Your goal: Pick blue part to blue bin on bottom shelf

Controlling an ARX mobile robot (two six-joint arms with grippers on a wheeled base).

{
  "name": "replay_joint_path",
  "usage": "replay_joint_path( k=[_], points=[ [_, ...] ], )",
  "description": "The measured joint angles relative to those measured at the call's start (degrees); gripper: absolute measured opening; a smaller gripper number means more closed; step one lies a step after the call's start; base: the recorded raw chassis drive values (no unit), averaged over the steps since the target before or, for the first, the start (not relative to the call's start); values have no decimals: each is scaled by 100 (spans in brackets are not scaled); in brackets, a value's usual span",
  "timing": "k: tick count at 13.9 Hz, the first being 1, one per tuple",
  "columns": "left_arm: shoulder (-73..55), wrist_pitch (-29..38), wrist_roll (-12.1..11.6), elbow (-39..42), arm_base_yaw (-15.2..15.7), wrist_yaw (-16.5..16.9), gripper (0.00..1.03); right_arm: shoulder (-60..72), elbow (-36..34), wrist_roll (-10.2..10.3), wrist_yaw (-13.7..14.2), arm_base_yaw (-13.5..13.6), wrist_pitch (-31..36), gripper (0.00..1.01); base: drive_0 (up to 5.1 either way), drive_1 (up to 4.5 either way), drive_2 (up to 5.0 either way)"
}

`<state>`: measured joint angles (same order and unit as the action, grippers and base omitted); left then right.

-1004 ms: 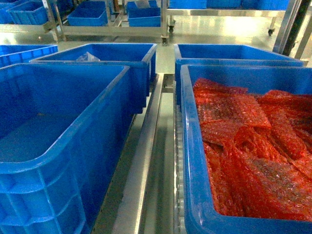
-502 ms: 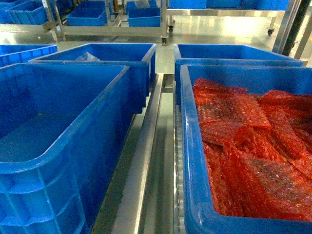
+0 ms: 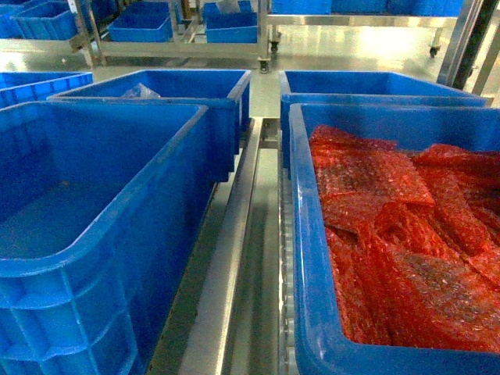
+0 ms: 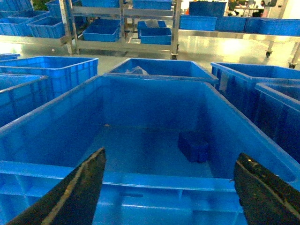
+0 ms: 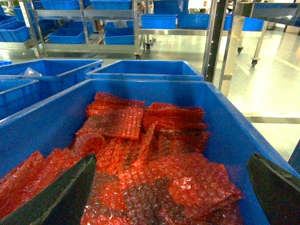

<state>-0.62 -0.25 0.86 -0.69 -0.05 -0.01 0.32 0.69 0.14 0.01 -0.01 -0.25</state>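
A small dark blue part (image 4: pixel 193 146) lies on the floor of a large blue bin (image 4: pixel 140 180), near its right wall. My left gripper (image 4: pixel 169 155) hangs open in front of that bin's near rim, apart from the part, with nothing between its fingers. In the head view the same bin (image 3: pixel 117 258) is on the left and its part is hidden. My right gripper (image 5: pixel 172 158) is open above red bubble wrap (image 5: pixel 140 159). No gripper shows in the head view. The bins rest on steel rails (image 3: pixel 230 266) with a roller track; whether this is the bottom shelf I cannot tell.
The right-hand blue bin (image 3: pixel 308 258) is full of red bubble wrap (image 3: pixel 398 234). Two more blue bins (image 3: pixel 187 86) stand behind, one holding a clear bag (image 3: pixel 139 91). Steel racks with blue crates (image 3: pixel 141 27) line the far floor.
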Motion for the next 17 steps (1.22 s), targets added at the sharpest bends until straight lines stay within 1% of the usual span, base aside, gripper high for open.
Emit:
replay_joint_path(
  k=[1, 17],
  points=[
    [0, 0, -7, 0, 0, 0, 99, 0, 0, 0, 0, 0, 0, 98, 0, 0, 0],
    [0, 0, -7, 0, 0, 0, 98, 0, 0, 0, 0, 0, 0, 98, 0, 0, 0]
  ],
)
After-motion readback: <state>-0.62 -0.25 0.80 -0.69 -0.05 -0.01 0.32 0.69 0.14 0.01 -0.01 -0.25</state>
